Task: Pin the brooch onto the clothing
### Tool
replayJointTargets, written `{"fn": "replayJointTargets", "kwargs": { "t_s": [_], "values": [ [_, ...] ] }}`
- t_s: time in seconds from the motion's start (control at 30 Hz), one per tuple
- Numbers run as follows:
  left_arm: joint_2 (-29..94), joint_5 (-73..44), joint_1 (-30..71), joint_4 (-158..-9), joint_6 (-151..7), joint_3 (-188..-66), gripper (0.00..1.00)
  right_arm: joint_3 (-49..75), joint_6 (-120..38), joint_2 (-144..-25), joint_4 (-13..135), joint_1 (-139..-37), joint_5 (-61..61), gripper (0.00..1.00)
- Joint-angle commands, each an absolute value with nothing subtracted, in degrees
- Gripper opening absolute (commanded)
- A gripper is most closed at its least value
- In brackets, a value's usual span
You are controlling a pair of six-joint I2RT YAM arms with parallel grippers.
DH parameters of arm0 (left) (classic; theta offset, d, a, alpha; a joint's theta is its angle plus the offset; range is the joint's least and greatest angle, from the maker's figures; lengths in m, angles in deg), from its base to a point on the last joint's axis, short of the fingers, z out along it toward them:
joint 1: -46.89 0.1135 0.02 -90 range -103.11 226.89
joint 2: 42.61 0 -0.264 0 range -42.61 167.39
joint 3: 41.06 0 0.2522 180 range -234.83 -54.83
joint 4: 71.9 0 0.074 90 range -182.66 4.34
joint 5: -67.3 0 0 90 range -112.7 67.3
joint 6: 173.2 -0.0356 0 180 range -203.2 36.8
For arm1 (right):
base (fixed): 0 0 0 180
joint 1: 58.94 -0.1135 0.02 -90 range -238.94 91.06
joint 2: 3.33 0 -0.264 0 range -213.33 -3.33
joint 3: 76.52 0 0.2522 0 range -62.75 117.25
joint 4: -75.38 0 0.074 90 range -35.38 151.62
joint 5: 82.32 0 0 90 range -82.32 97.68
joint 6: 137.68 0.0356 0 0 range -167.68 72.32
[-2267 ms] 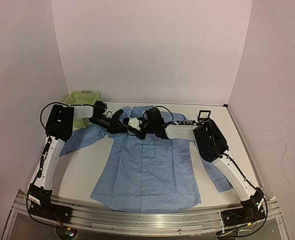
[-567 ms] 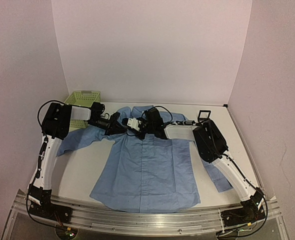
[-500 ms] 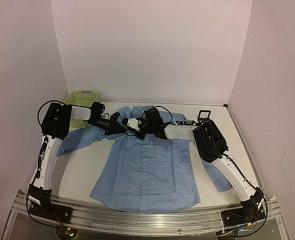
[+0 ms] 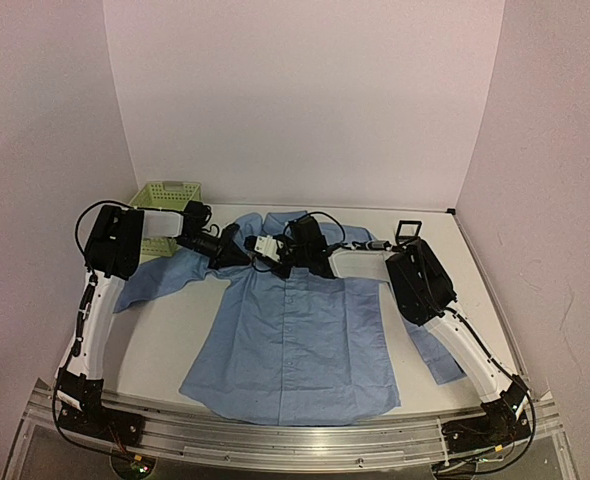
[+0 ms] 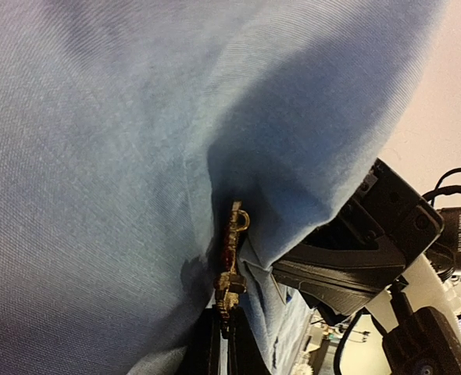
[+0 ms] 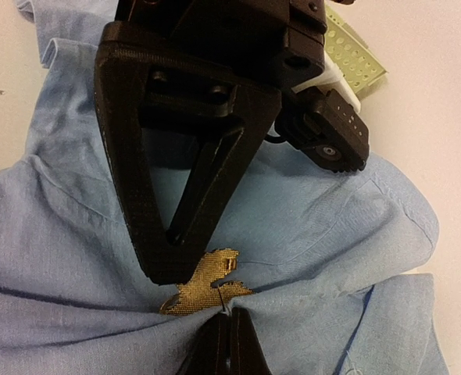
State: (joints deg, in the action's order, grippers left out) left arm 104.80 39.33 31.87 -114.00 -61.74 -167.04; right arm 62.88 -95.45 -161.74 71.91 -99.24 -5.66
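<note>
The light blue shirt (image 4: 295, 340) lies flat, collar at the far side. Both grippers meet just below its collar. My left gripper (image 4: 241, 252) is shut on the brooch (image 5: 230, 262), seen edge-on against the fabric (image 5: 98, 156) above my left gripper (image 5: 224, 324). In the right wrist view the brooch (image 6: 203, 287) shows its gold mesh back and pin, with the left gripper (image 6: 168, 269) over it. My right gripper (image 6: 230, 316) is shut on a pinched fold of shirt (image 6: 332, 234) right at the pin. My right gripper (image 4: 277, 258) hides the brooch in the top view.
A green mesh basket (image 4: 165, 203) stands at the back left, partly behind the left arm. A small black-framed square box (image 4: 407, 230) stands at the back right near the right arm. Shirt sleeves spread out to both sides under the arms.
The left arm's elbow has shifted slightly left and back, tugging the shirt's left shoulder a little. Both grippers stay shut near the collar.
</note>
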Motion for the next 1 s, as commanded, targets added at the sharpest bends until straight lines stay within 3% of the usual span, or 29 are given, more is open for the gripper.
{"fn": "replayJointTargets", "kwargs": {
  "t_s": [0.0, 0.5, 0.97],
  "values": [
    [105.28, 37.2, 30.02, -115.05, -69.06, -170.52, 0.0, 62.96, -95.53, -163.81, 65.17, -99.57, -4.33, 0.0],
    [104.42, 40.25, 27.36, -121.4, -81.14, -176.99, 0.0, 63.8, -96.61, -163.76, 65.04, -99.81, -2.63, 0.0],
    [102.83, 42.19, 25.49, -121.79, -82.67, -178.62, 0.0, 64.26, -98.09, -163.3, 65.05, -100.24, -1.81, 0.0]
  ]
}}
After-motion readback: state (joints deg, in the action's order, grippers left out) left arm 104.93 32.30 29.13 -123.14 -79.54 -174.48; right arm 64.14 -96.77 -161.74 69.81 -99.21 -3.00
